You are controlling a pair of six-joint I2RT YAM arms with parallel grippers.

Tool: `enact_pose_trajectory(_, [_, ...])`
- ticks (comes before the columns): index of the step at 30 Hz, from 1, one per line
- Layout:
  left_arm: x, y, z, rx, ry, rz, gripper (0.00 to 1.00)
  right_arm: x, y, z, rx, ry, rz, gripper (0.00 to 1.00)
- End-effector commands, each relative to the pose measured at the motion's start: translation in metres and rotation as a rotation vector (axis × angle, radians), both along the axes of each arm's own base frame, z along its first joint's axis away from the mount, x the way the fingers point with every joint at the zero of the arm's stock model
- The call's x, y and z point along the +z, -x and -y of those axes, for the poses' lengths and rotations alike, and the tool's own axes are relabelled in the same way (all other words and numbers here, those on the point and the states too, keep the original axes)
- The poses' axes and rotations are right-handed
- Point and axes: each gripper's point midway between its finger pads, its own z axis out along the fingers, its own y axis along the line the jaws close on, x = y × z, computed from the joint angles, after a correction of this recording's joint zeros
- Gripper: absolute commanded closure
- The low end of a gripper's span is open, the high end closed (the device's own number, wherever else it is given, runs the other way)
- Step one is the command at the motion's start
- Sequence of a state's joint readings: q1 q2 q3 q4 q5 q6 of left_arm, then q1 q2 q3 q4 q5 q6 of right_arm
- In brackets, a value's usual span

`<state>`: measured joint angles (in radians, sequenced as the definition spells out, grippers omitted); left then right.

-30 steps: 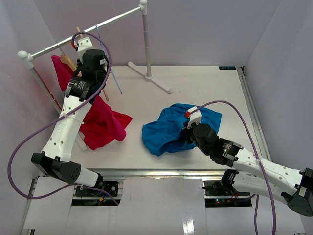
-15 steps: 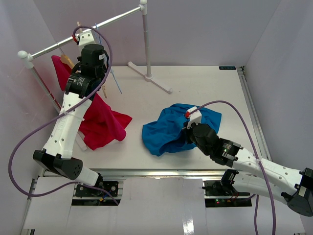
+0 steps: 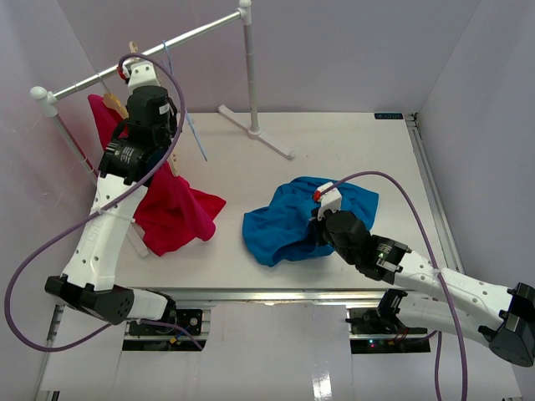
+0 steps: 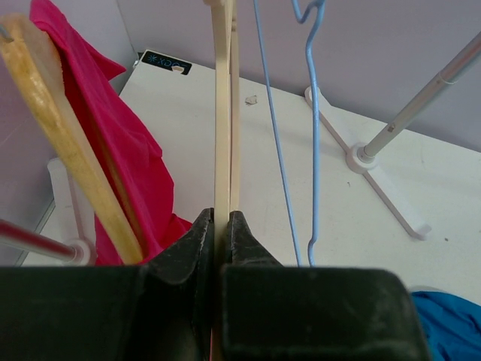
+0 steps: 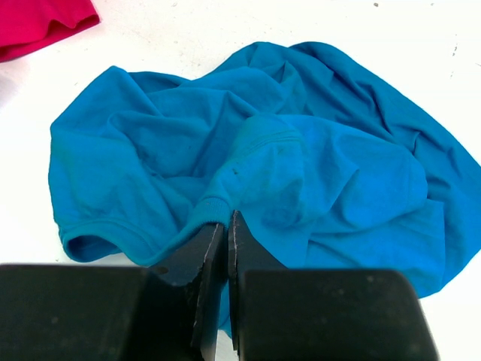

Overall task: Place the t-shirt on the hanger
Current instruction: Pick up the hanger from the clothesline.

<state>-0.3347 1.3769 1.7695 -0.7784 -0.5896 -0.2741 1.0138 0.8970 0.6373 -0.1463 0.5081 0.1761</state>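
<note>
1. The left gripper [image 4: 223, 227] has its two dark fingers [image 4: 197, 244] pressed almost together on the thin edge of the hanger [image 4: 223, 113]. It is a pale wooden hanger, seen edge-on and rising straight up out of the jaws.
2. The grip sits low on the wood, probably so the arm can lift the hanger off the grey rail [image 3: 201, 29]. The hook runs out of the top of the wrist view, so I cannot tell whether it is on the rail.
3. Just to the right of the held hanger, not touching it, hangs a thin pale-blue wire hanger [image 4: 313, 150]. To the left, a second wooden hanger [image 4: 64, 128] carries a magenta-red shirt [image 4: 120, 143].
4. The right gripper [image 5: 227, 226] has its fingers [image 5: 207, 252] closed tight on a raised ridge of the t-shirt [image 5: 301, 165]. The ridge looks like a stitched hem or collar edge.
5. Pinching an edge rather than the middle of the cloth should let the arm lift the garment and open it for the hanger.
6. The bright blue t-shirt lies in a crumpled heap on the white table [image 3: 351, 142], right of centre, well apart from the rail and the hanger.
7. The task looks to be at an early stage. Each arm holds its own item, but the shirt is not yet on the hanger.
</note>
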Motion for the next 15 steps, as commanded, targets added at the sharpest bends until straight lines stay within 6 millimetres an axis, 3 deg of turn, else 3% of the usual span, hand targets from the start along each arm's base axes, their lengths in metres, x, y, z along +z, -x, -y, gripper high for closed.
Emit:
enact_pose_trajectory(1, [0.024,0.017,-0.008,-0.007,0.006,0.091,1.0,0.007,-0.004,-0.005,0.003,-0.034,0.026,0.92])
enact_pose_trajectory(8, [0.006,0.039,0.007,-0.155,0.013,0.068,1.0,0.005,-0.003,-0.005,0.006,-0.029,0.023,0.92])
enact_pose_trajectory(15, [-0.009,0.055,0.008,-0.192,0.014,0.048,1.0,0.002,-0.004,-0.007,0.007,-0.017,0.015,0.92])
